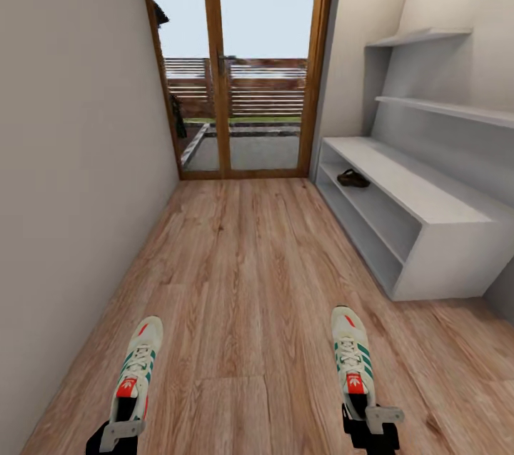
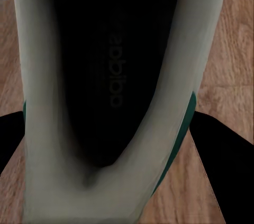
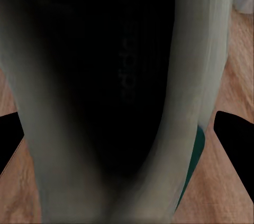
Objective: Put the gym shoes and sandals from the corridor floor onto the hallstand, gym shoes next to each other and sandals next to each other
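One brown sandal (image 1: 353,178) already lies on the upper open shelf of the hallstand (image 1: 435,208), toward the far end of the unit at middle right of the head view. Its partner is not visible from here; it may be hidden deeper in the shelf or elsewhere, and I cannot tell which.

The two gym shoes are off the corridor floor (image 1: 243,276), or appear so. The left gym shoe (image 1: 137,369) sits at the lower left of the head view with the left gripper (image 1: 118,433) at its heel, and the right gym shoe (image 1: 352,358) at the lower right with the right gripper (image 1: 371,423) at its heel. In each wrist view the shoe's dark opening and pale collar loom close, with the black fingers (image 2: 225,155) of the left arm flanking the heel and the right arm's fingers (image 3: 235,139) doing the same. I judge both sets of fingers clenched on their shoes, though the contact itself is not plainly shown.

So, as I read it, at least one sandal is placed, both sneakers are in hand, well apart from each other and still short of the rack. What is left: carry them over, set them side by side on a shelf or on the counter top, and see to the second sandal.
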Controlling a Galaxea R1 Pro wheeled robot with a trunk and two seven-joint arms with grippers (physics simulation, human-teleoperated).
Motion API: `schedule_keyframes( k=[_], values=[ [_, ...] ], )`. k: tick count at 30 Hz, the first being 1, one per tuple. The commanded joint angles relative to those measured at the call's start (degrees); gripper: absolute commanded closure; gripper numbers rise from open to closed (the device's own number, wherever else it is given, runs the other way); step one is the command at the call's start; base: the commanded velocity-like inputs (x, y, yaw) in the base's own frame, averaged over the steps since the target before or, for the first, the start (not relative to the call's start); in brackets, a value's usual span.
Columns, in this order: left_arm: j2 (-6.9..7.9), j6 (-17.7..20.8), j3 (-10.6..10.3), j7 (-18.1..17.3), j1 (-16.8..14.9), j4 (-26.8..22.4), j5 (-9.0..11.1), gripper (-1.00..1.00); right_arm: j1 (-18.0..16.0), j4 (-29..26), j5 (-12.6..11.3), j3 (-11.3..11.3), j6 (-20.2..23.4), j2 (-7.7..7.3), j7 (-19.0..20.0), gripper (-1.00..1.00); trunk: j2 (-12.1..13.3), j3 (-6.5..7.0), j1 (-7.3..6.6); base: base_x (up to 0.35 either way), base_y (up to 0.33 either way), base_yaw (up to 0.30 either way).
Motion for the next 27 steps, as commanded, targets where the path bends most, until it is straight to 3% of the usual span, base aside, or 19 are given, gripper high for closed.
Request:
schedule_keyframes(
  k=[1,27],
  values=[
    [-0.02,-0.2,0.5,-0.2,0.0,0.0,-0.4,1.00,0.0,0.1,0.0,0.5,-0.1,-0.02,-0.5,1.00,0.0,-0.05,0.02,0.339,0.000,0.000],
    [-0.02,-0.2,0.5,-0.2,0.0,0.1,-0.4,1.00,0.0,0.1,0.0,0.5,-0.1,-0.02,-0.6,1.00,0.0,-0.05,0.02,0.339,0.082,0.000]
  ],
)
